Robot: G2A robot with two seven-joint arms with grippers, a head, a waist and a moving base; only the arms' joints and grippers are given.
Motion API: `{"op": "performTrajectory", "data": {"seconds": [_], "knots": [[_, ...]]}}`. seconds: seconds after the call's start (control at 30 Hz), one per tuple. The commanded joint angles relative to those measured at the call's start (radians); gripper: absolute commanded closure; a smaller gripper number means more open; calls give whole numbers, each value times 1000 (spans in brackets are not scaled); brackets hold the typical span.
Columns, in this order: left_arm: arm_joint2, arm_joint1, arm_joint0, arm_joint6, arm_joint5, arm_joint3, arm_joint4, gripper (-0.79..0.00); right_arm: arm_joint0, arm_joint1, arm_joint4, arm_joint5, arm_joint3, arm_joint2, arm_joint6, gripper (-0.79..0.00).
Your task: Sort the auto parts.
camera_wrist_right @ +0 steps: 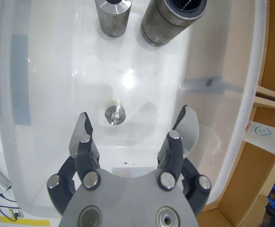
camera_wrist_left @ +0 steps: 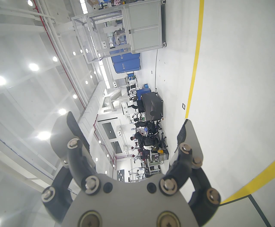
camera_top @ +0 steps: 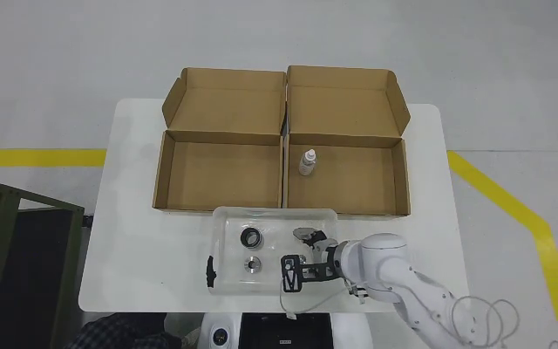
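Observation:
A clear plastic bin (camera_top: 273, 210) at the table's front holds the parts. In the right wrist view a small silver stud (camera_wrist_right: 115, 115) stands on the bin floor (camera_wrist_right: 53, 86). My right gripper (camera_wrist_right: 134, 110) hangs open just above it, and the stud is a little nearer to one fingertip (camera_wrist_right: 86, 122). Farther along the bin stand a steel cylinder (camera_wrist_right: 112, 17) and a dark hollow sleeve (camera_wrist_right: 169, 21). From the top view the right gripper (camera_top: 298, 255) is over the bin's right half, with the sleeve (camera_top: 252, 237) and cylinder (camera_top: 252, 265) to its left. My left gripper (camera_wrist_left: 128, 117) is open and holds nothing, pointing out at the room.
Two open cardboard boxes sit behind the bin, the left one (camera_top: 218, 174) bare inside, the right one (camera_top: 357, 179) holding a small white bottle (camera_top: 308, 162). A black object (camera_top: 210, 270) rests at the bin's left outer edge.

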Motion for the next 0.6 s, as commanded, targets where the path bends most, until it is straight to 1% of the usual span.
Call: {"op": "performTrajectory", "data": {"seconds": [0.0,0.1,0.2,0.23,0.27,0.37,0.53,0.57], "knots": [[0,0,0,0,0,0,0,-785,7,-1,-6,-6,6,-11,10,-619],[0,0,0,0,0,0,0,-785,17,-3,-1,-5,13,-25,14,-606],[0,0,0,0,0,0,0,-785,24,-4,1,-8,20,-37,26,-539],[0,0,0,0,0,0,0,-785,26,-5,4,-7,23,-39,28,-416],[0,0,0,0,0,0,0,-785,28,-5,8,-6,25,-42,30,-388],[0,0,0,0,0,0,0,-785,34,-6,15,-6,31,-50,34,-339],[0,0,0,0,0,0,0,-785,45,-6,24,-4,40,-63,36,-289],[0,0,0,0,0,0,0,-785,47,-6,27,-3,42,-65,37,-256]]}}
